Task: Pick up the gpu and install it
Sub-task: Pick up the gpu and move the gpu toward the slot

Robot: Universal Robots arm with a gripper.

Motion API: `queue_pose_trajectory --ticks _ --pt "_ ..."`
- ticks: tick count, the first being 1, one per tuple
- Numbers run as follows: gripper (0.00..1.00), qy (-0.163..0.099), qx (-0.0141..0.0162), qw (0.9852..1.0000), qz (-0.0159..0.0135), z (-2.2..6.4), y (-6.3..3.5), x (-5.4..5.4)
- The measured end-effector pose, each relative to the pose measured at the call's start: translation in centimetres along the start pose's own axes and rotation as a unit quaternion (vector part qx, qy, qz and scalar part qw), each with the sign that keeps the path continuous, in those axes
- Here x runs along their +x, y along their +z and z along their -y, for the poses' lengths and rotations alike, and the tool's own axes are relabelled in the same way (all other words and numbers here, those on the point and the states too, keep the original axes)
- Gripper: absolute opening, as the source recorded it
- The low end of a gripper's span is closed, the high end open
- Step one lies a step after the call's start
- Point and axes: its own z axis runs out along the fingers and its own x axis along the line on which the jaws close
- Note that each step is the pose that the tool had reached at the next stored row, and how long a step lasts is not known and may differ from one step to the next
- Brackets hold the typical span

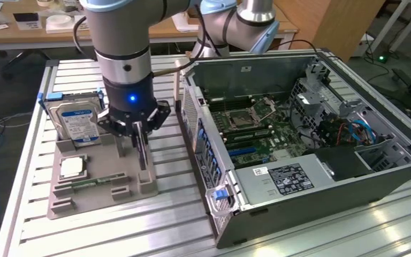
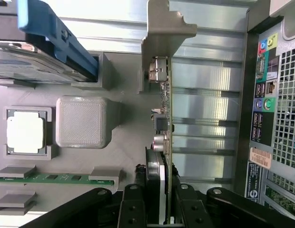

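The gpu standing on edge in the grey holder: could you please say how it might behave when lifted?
The gpu looks like a thin rigid board, so it should probably stay stiff. Its exposed components suggest it is fragile under side pressure. The metal bracket at one end may tilt it if the tool grips off-centre.

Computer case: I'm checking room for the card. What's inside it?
A green motherboard with a processor socket, blue cables by the drive cage, and a grey box with a black label. The box covers whatever lies beneath it.
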Motion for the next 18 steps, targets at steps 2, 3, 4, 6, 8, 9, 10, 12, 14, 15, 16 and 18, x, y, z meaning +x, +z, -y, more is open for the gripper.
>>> queue_pose_trajectory --ticks 2,3,4,6,8,9,10,12,14,15,16,18 --pt "0.28 0.0 0.0 1.0 0.0 -0.01 -0.52 0.0" --pt "0.28 0.0 0.0 1.0 0.0 -0.02 -0.86 0.0" --pt "0.28 0.0 -0.0001 1.0 0.0 -0.03 -1.23 0.0" --pt "0.28 0.0 0.0 1.0 -0.0001 -0.05 -1.95 0.0" --pt "0.28 0.0 0.0 1.0 -0.0001 -0.07 -2.74 -0.1" --pt "0.28 0.0 -0.0001 1.0 0.0 -0.08 -3.16 -0.1" --pt "0.28 0.0 -0.0001 1.0 0.0 -0.09 -3.61 -0.1" --pt "0.28 0.0 -0.0001 1.0 -0.0001 -0.12 -4.51 -0.1" --pt "0.28 0.0 -0.0001 1.0 0.0 -0.14 -5.45 -0.1" --pt "0.28 0.0 -0.0001 1.0 -0.0001 -0.15 -5.9 -0.1" --pt "0.28 0.0 -0.0001 1.0 -0.0001 -0.17 -6.35 -0.1" --pt "0.28 0.0 -0.0002 1.0 -0.0001 -0.19 -7.23 -0.2"
